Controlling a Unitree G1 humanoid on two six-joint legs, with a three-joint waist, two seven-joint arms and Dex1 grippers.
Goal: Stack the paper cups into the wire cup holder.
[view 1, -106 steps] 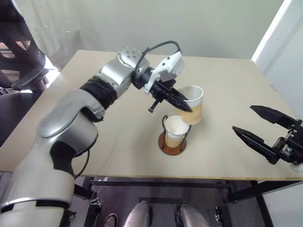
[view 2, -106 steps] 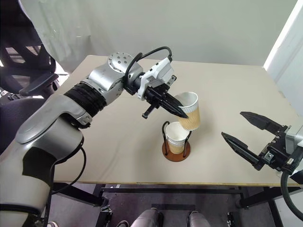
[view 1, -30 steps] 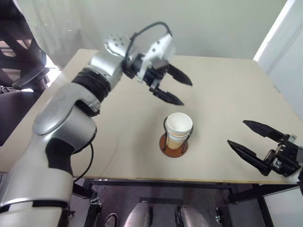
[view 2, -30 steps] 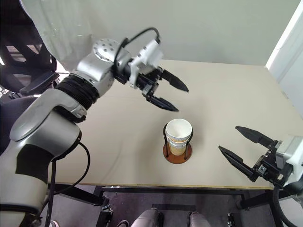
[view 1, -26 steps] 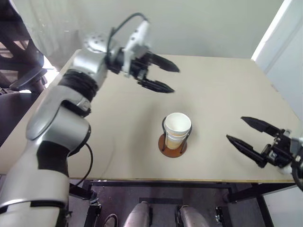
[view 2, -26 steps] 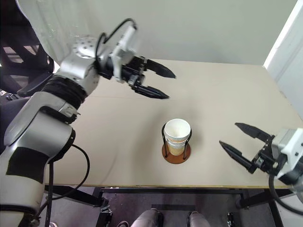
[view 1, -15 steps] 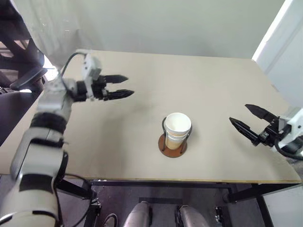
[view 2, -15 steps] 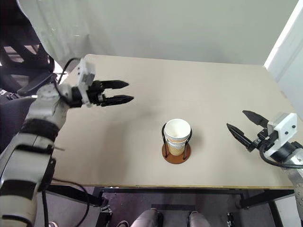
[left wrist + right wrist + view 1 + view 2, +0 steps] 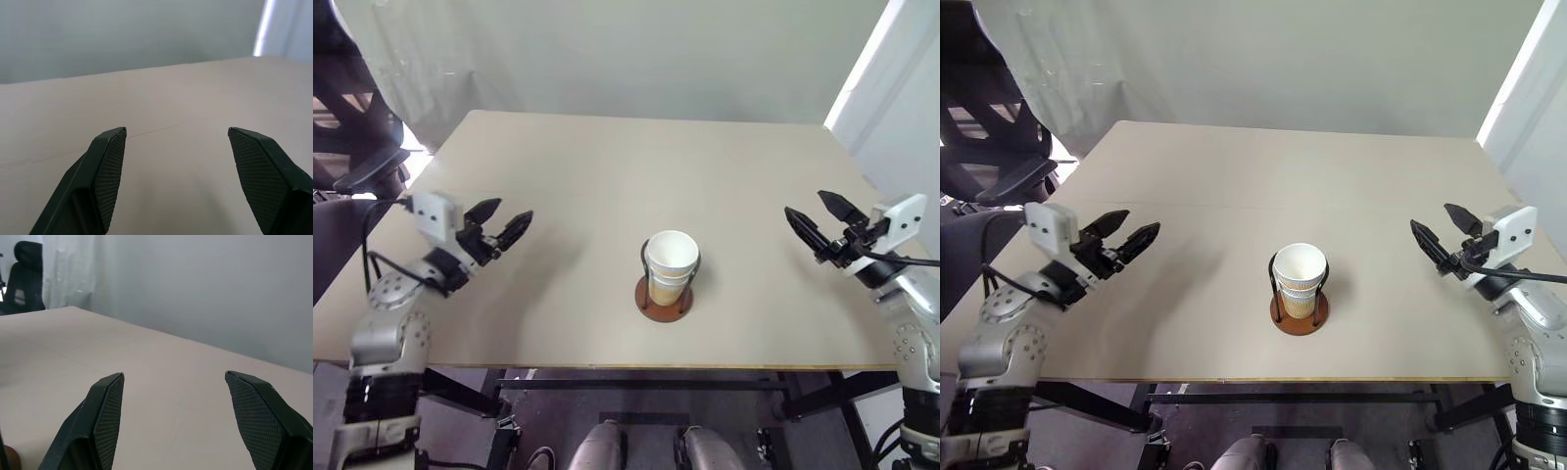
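The paper cups [image 9: 670, 262] stand nested in one upright stack inside the wire cup holder [image 9: 666, 297], whose reddish-brown base rests near the middle of the table, toward its front edge. My left gripper [image 9: 509, 219] hovers open over the table's left side, well apart from the stack. At the right side my right gripper [image 9: 813, 212] is open too and holds nothing. Both wrist views show black fingers [image 9: 110, 169] [image 9: 105, 411] spread wide above bare tabletop.
The beige table [image 9: 626, 176] stretches wide around the holder. A black office chair [image 9: 989, 147] stands beyond the table's left edge. A pale wall lies behind, and a white panel [image 9: 886, 108] rises at the right.
My left arm swung away from above the cups, down and out to the left side. My right gripper moved forward over the table's right side. The upper cup went down into the cup in the holder.
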